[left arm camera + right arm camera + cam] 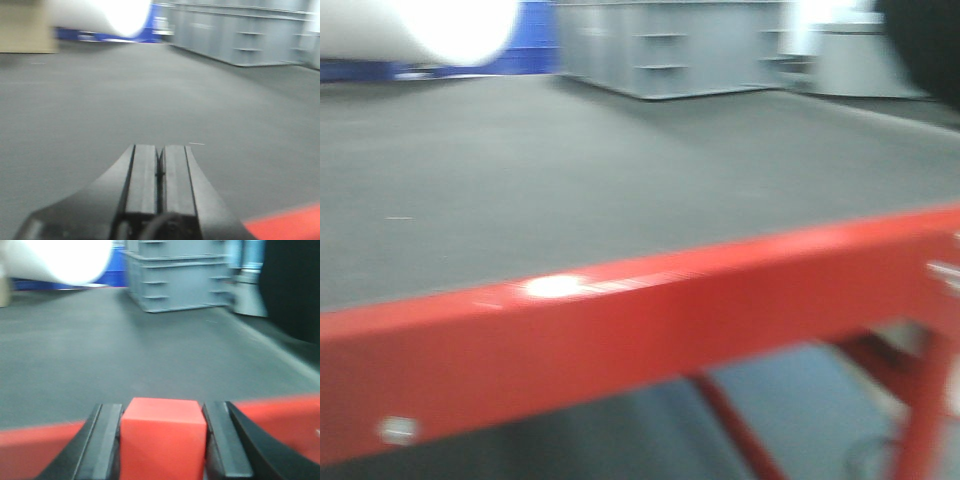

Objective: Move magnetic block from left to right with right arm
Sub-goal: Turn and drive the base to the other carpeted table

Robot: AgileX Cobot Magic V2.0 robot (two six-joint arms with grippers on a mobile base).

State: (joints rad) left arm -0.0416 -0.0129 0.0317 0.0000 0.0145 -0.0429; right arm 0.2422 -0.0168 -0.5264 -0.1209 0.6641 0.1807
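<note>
Snugly in right claw (pixel 162 412): magnetic block (pixel 163 440) at red edge (pixel 280 425); mat (pixel 150 350) beyond.

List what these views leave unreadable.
- Right wrist view: small matte red cube held in the right gripper; its underside is cut off by the bottom edge.
- Front view: heavy motion blur; the cube is nowhere in frame.
- Left wrist view: glaring white shape, overexposed and unidentifiable.

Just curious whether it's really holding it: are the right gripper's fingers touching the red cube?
Touching. The right wrist view shows the red cube between the fingers of the right gripper, both flush against its sides.
</note>
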